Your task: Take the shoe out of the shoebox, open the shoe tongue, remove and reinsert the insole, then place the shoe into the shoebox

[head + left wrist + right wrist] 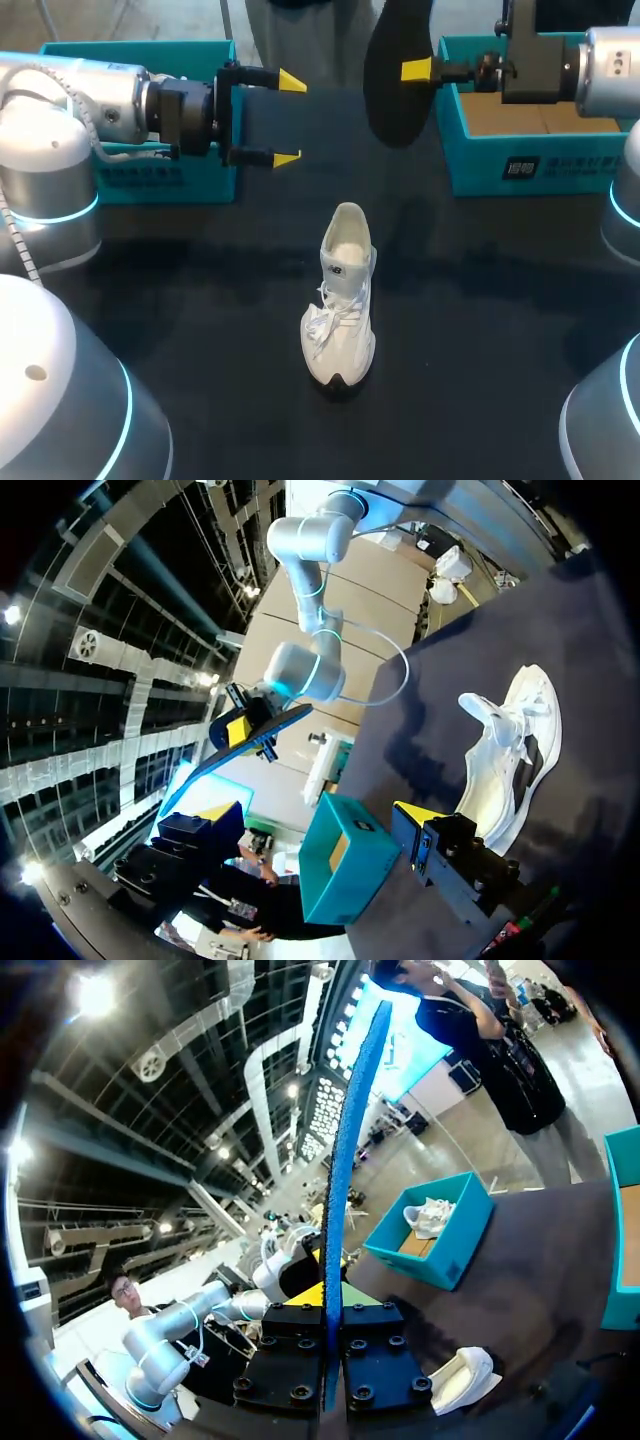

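Note:
A white shoe [340,300] stands upright on the black table, toe toward the near edge, laces loose; it also shows in the wrist views [510,750] [460,1375]. My right gripper [425,70] is shut on a dark insole [398,70] and holds it on edge in the air, above the table beside the right shoebox [520,150]. Between its fingers the insole [350,1160] shows as a thin blue edge rising from the right gripper [333,1300]. My left gripper [288,118] hangs open and empty in front of the left shoebox [150,175], facing the insole [255,735].
Two teal shoeboxes stand at the table's back corners. The left shoebox [430,1245] holds another white shoe [428,1218]. The right shoebox [345,865] lies ahead of my left gripper [320,820]. Both arm bases flank the near edge.

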{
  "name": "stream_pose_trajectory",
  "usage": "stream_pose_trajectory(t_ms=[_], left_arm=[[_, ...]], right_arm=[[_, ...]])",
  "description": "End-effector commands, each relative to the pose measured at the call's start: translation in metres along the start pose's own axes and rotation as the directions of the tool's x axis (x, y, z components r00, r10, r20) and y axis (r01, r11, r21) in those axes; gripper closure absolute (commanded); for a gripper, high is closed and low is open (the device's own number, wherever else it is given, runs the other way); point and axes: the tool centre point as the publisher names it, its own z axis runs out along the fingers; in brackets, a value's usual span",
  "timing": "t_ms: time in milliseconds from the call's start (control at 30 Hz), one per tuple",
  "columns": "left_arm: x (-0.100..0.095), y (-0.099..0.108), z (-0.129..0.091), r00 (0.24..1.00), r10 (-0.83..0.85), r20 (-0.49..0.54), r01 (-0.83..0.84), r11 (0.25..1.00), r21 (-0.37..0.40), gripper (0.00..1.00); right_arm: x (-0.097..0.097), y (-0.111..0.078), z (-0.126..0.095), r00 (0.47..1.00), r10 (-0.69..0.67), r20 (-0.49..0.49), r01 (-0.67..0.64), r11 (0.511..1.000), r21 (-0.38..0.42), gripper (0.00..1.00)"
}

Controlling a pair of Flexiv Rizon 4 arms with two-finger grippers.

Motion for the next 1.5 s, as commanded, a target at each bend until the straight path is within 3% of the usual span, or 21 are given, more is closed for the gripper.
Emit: stream_pose_trajectory(t_ms=[33,233,367,667,900,1500], left_arm=[[0.002,0.001,0.000,0.993,-0.116,0.035,0.116,0.993,0.014,0.00],[0.017,0.000,-0.006,0.947,-0.319,0.032,0.319,0.948,-0.008,0.00],[0.031,-0.002,-0.016,0.878,-0.479,0.015,0.479,0.877,-0.030,0.00],[0.054,-0.002,-0.031,0.754,-0.651,-0.095,0.642,0.759,-0.109,0.00],[0.069,0.001,-0.029,0.716,-0.683,-0.144,0.658,0.729,-0.186,0.00],[0.069,0.001,-0.029,0.716,-0.683,-0.144,0.658,0.729,-0.186,0.00]], right_arm=[[-0.001,0.000,0.003,1.000,0.000,0.001,0.000,1.000,-0.001,1.00],[-0.007,0.002,0.014,0.991,-0.135,-0.006,0.134,0.989,-0.056,1.00],[-0.009,-0.001,0.024,0.975,-0.222,-0.014,0.221,0.974,-0.056,1.00],[-0.018,-0.016,0.040,0.959,-0.278,-0.059,0.275,0.960,-0.050,1.00],[-0.022,-0.023,0.043,0.950,-0.298,-0.088,0.296,0.954,-0.035,1.00],[-0.022,-0.023,0.043,0.950,-0.298,-0.088,0.296,0.954,-0.035,1.00]])
